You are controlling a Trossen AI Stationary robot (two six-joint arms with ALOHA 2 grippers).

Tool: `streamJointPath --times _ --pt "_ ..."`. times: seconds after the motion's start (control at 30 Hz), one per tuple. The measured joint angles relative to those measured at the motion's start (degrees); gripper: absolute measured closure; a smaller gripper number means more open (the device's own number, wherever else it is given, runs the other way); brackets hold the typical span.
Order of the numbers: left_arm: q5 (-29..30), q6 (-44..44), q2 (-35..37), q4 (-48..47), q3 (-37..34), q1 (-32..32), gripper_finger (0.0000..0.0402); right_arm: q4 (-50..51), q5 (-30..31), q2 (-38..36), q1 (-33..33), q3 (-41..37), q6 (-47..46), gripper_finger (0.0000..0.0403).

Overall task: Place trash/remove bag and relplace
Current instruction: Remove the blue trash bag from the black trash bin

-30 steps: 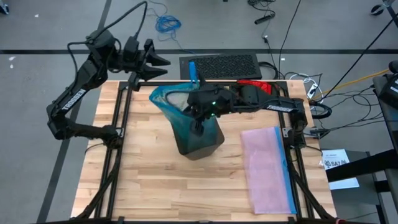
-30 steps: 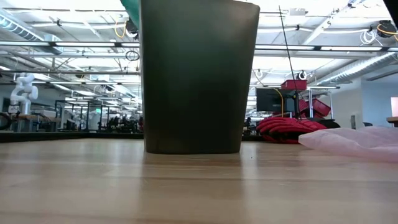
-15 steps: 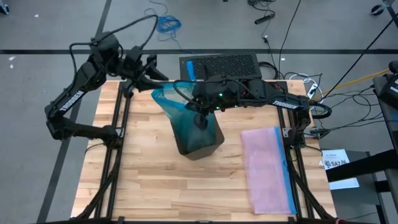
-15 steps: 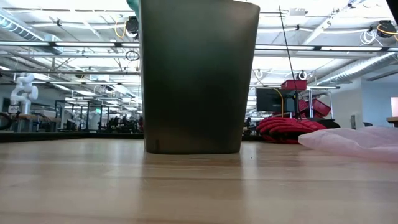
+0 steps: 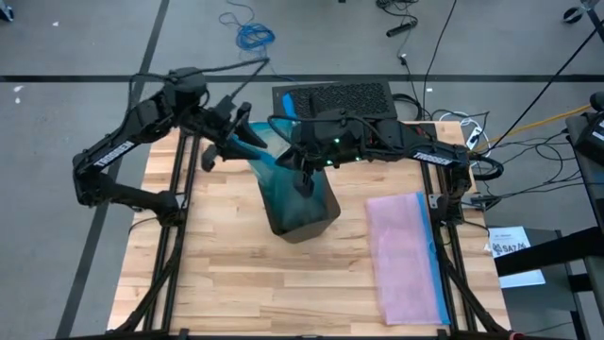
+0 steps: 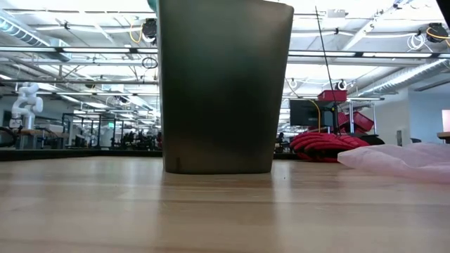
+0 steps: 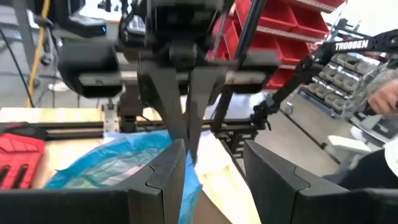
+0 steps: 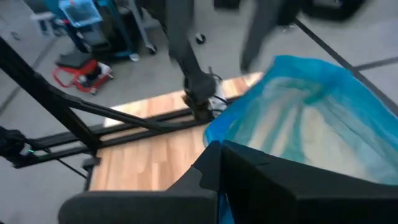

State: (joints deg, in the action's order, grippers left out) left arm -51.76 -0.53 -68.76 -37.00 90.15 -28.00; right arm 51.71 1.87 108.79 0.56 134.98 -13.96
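Left gripper (image 5: 247,140) has swung in from the table's far-left corner over the last second and now sits at the bag's (image 5: 274,165) raised rim, jaws part open, one finger either side of the teal plastic in the left wrist view; nothing clamped yet. Right gripper (image 5: 304,181) stays over the bin (image 5: 316,215), jaws shut on the bag's near edge, holding it up.

Reading: a handover or two-handed lift, bag removal under way.

Bin stands mid-table, liner pulled up and leaning toward the left arm. Pale shapes show through the plastic in the right wrist view, probably trash; cannot confirm. Pink bag (image 5: 404,250) lies flat on the table to the right, untouched.
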Motion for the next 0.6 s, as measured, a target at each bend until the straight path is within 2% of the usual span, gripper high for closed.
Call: streamJointPath --times 0.43,0.6 --pt "2.0 -4.7 -4.3 -0.4 0.0 3.8 0.0244 -0.9 -0.7 0.0 0.2 0.0 -0.3 0.0403" --pt "5.1 -9.3 -4.8 -6.1 0.0 4.5 0.0244 -1.1 -0.7 0.0 0.2 0.0 -0.3 0.0403"
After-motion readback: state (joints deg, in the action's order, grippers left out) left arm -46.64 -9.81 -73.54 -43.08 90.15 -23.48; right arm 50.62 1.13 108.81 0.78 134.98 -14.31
